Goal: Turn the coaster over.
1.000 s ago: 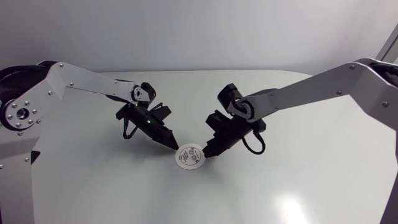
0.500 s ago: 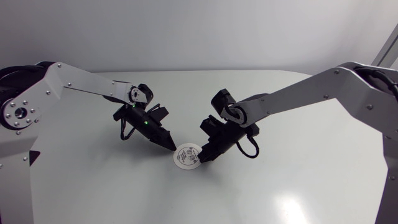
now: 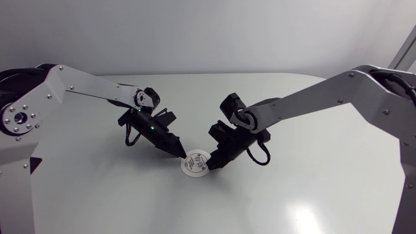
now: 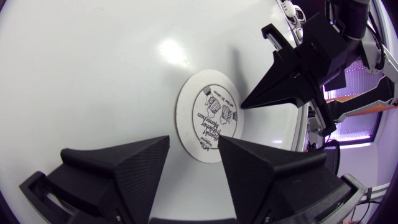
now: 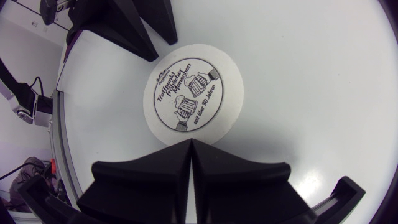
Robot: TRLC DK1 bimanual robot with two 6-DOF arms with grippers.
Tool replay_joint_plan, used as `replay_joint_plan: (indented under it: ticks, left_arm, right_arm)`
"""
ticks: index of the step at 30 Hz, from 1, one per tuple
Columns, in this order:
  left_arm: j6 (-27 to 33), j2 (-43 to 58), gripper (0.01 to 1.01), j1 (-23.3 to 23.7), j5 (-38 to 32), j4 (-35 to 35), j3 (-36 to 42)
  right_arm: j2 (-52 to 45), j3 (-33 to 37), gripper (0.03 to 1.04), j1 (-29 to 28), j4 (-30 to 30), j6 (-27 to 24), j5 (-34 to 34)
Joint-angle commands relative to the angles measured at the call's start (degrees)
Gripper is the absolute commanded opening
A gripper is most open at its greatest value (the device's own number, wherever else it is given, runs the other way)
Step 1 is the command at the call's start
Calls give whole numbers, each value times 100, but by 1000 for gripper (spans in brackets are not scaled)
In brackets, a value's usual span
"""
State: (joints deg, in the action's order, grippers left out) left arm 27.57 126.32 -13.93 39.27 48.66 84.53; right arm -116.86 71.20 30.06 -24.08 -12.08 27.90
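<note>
A round white coaster (image 3: 196, 164) with a black printed picture facing up lies flat on the white table (image 3: 305, 188). My left gripper (image 3: 182, 154) points down at its left edge, and in the left wrist view (image 4: 194, 146) its fingers stand apart, open, with the coaster (image 4: 208, 117) just ahead of the gap. My right gripper (image 3: 212, 163) is shut, tips pressed together (image 5: 189, 144) at the coaster's (image 5: 193, 93) right edge. Across the coaster from the left gripper, the right gripper's shut tip (image 4: 249, 102) touches the rim. Neither gripper holds the coaster.
Both arms come in low from the table's sides and meet near the middle front. The left gripper (image 5: 140, 28) shows just beyond the coaster in the right wrist view. Nothing else lies on the table.
My right gripper has slid left and nudged the coaster a little to the left. The left gripper's fingers have come apart at the coaster's left edge.
</note>
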Motion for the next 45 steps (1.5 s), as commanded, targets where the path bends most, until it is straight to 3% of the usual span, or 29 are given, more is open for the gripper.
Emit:
replay_joint_plan:
  ticks: [1,12,18,22,25,38,45]
  left_arm:
    - [38,68,611,-57,20,73,-24]
    - [-24,314,603,-382,72,91,11]
    - [-24,463,374,-426,362,258,195]
    - [11,420,354,-426,433,302,204]
    - [11,393,269,-391,521,354,257]
    - [117,156,256,-329,380,425,63]
    - [46,499,256,-373,213,381,239]
  right_arm:
    - [-171,-115,51,70,-80,-93,-101]
    - [-127,-150,51,114,-71,-102,-101]
    - [-92,-194,51,114,-62,-102,-101]
    - [-109,-194,49,122,-53,-102,-101]
    - [-127,-194,49,131,-45,-102,-101]
    - [137,-62,49,8,-203,-137,-101]
    - [102,-97,49,43,-194,-137,-101]
